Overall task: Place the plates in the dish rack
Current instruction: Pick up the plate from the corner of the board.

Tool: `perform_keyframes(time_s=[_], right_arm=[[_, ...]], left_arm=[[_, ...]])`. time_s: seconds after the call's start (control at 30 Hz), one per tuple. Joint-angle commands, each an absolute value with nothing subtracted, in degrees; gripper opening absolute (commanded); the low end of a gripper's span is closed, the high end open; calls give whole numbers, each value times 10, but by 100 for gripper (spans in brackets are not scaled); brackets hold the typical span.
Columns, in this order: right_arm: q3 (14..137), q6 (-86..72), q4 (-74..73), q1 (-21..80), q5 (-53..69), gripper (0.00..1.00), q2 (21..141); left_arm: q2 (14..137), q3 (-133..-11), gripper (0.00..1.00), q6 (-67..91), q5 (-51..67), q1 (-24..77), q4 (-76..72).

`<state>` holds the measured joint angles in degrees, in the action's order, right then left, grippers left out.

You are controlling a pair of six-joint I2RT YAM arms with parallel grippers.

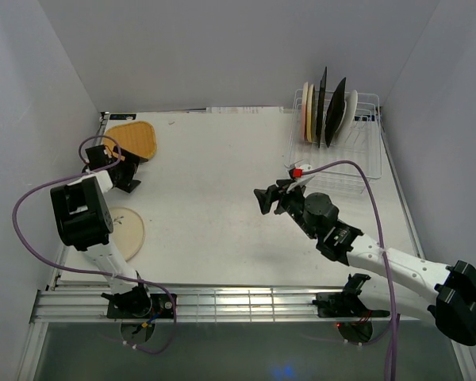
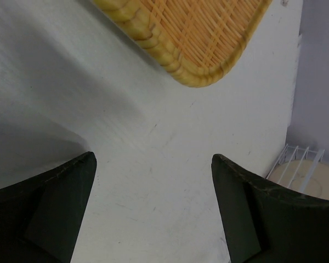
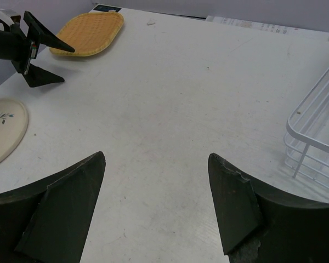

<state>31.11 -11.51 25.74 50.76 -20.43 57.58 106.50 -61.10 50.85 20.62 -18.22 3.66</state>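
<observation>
White table [image 1: 214, 159]: your left gripper [image 1: 133, 172] gapes beside the orange ribbed plate [image 1: 133, 139] at ten o'clock; right gripper [image 1: 262, 202], open and empty, reaches centre. Dish rack [image 1: 365, 159] at two o'clock holds overlapping plates [image 1: 325, 111]; left arm [image 1: 83, 214] cuts off the cream floral plate [image 1: 128, 232].

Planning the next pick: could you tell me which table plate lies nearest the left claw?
The orange ribbed plate, just beyond the left claw; the cream floral plate lies farther off.

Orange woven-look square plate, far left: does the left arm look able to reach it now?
Probably yes: the open left gripper sits just short of the orange square plate, only bare table between them.
</observation>
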Motion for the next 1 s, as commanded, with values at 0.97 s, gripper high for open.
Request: perform_keyframes(time_s=[0.97], right_arm=[[275, -105, 341, 512, -173, 80, 534]], left_arm=[[1126, -531, 98, 734, 152, -207, -290]])
